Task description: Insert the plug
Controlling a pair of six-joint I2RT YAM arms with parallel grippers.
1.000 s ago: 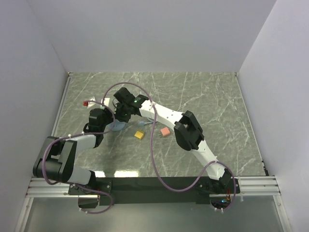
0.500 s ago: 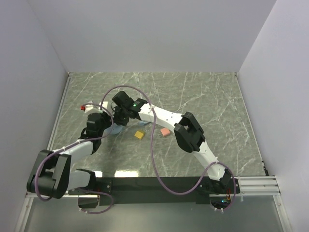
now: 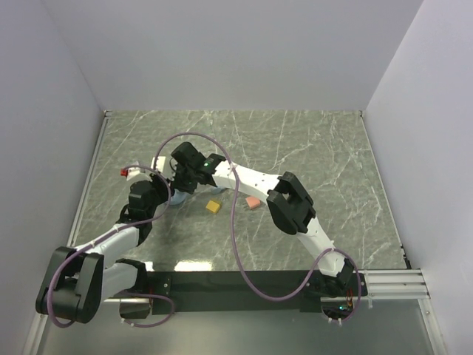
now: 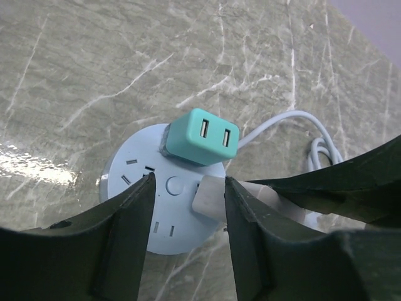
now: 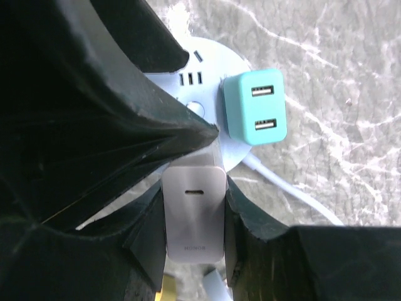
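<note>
A round pale-blue socket [image 4: 128,172] lies on the marble table, with a teal USB adapter [image 4: 202,137] plugged into it. My right gripper [image 5: 193,188] is shut on a white charger plug [image 5: 193,213] and holds it over the socket's rim beside the adapter [image 5: 254,106]. Its prongs are hidden. My left gripper [image 4: 186,194] is open. Its fingers [image 4: 125,238] straddle the socket's near side, the right one next to the white plug [image 4: 210,195]. In the top view both grippers [image 3: 151,194] [image 3: 185,177] meet over the socket [image 3: 177,197].
The socket's white cable [image 4: 294,119] curls away to the right. A yellow block [image 3: 213,206] and a pink block [image 3: 253,201] lie just right of the socket. Purple arm cables loop over the work spot. Walls close in the table on three sides.
My left arm has drawn back, and its gripper has shifted left and nearer over the socket. My right gripper has edged slightly nearer with the plug.
</note>
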